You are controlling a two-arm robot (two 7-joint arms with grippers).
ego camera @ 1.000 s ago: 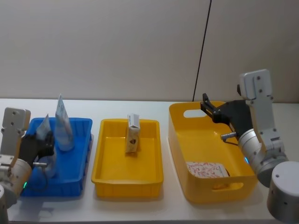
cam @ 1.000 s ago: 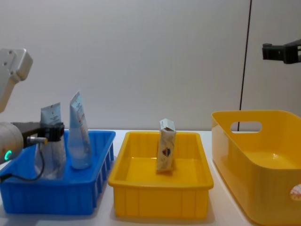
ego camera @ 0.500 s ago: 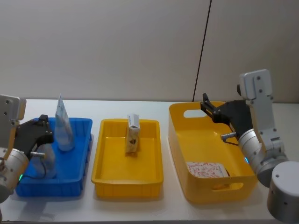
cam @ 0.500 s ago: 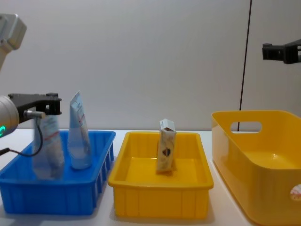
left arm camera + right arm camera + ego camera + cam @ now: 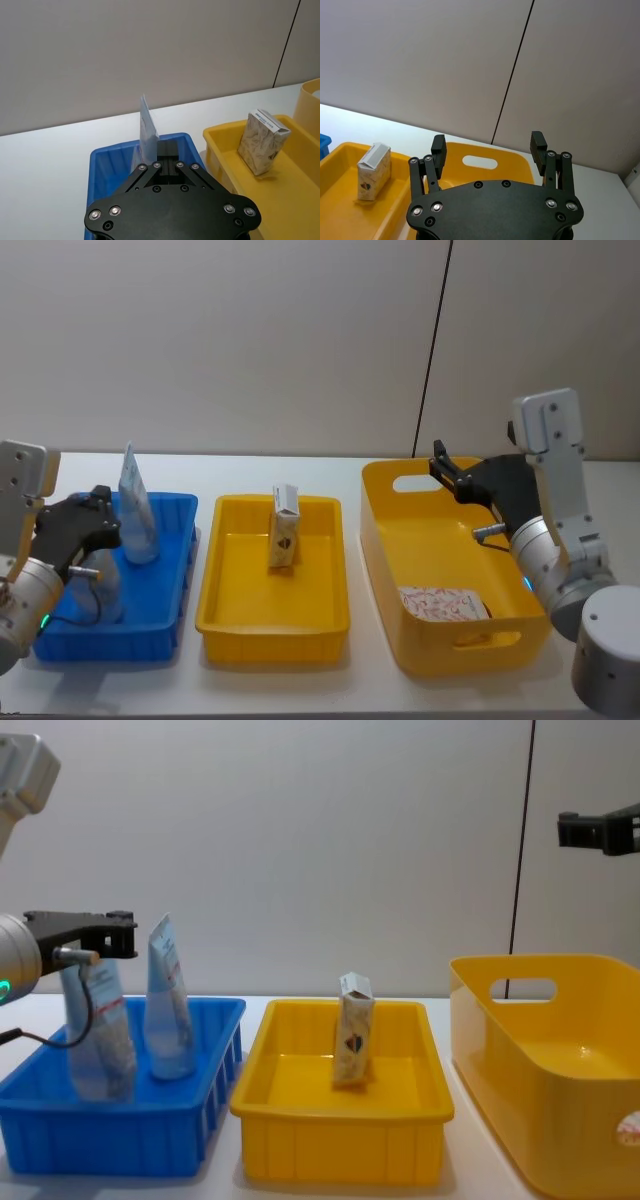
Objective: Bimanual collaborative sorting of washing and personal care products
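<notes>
Tubes, two, pale blue, are stood in the blue bin (image 5: 120, 645) at the left of the surface (image 5: 300, 690). The leaning tube (image 5: 100, 1035) lies directly below the left tool (image 5: 118, 933), long axis near vertical. The second tube (image 5: 170, 1005) is just to its right. The left tool's fingers are seen drawn together, with nothing held. An upright carton (image 5: 284, 530) is kept in the middle yellow tray (image 5: 270, 625), between the two arms. The right tool (image 5: 447, 468) is held spread wide over the far end of the deep yellow bin (image 5: 430, 655). A flat carton (image 5: 440, 602) is laid at that bin's near end.

Two tubes (image 5: 170, 1010) (image 5: 100, 1035), two cartons (image 5: 284, 530) (image 5: 440, 602), three bins (image 5: 172, 570) (image 5: 214, 575) (image 5: 384, 540)
</notes>
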